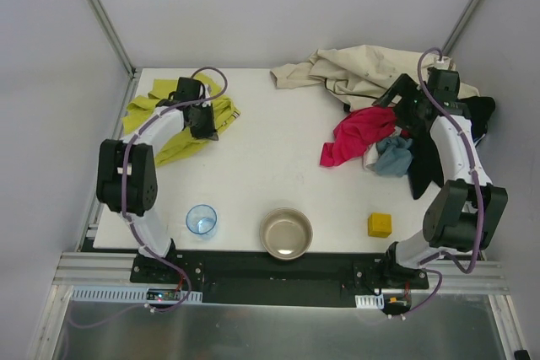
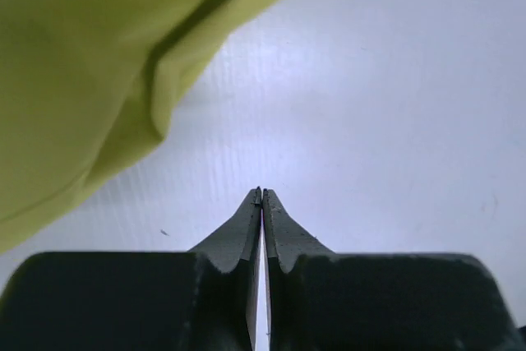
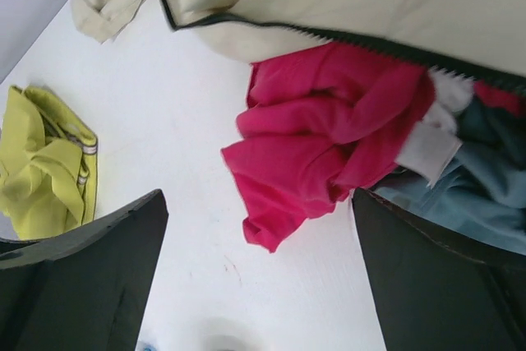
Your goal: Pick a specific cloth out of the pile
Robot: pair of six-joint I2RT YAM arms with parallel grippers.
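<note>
White table [image 1: 278,158] with fabric at both far corners.
The yellow-green cloth [image 1: 179,146] lies just beside the left gripper [image 2: 261,195]. The pile [image 1: 363,73] of beige, magenta, blue-grey and black pieces lies below the right gripper [image 3: 256,195]. A blue cup [image 1: 201,219], a metal bowl [image 1: 286,233] and a yellow block [image 1: 379,225] sit well back from both, near the arm bases.

Top external: looks steeply down from above and behind the arm bases [image 1: 156,269], far enough off to take in the whole worktop [image 1: 278,124]; left wrist: sits just behind the left tool [image 2: 261,199], faces down its tips, very near the worktop, with the cloth [image 2: 82,80] filling the upper left; right wrist: rides behind the right tool [image 3: 256,203], higher, faces across the worktop at the pile [image 3: 329,145] and the cloth beyond; shares both with the top view.
</note>
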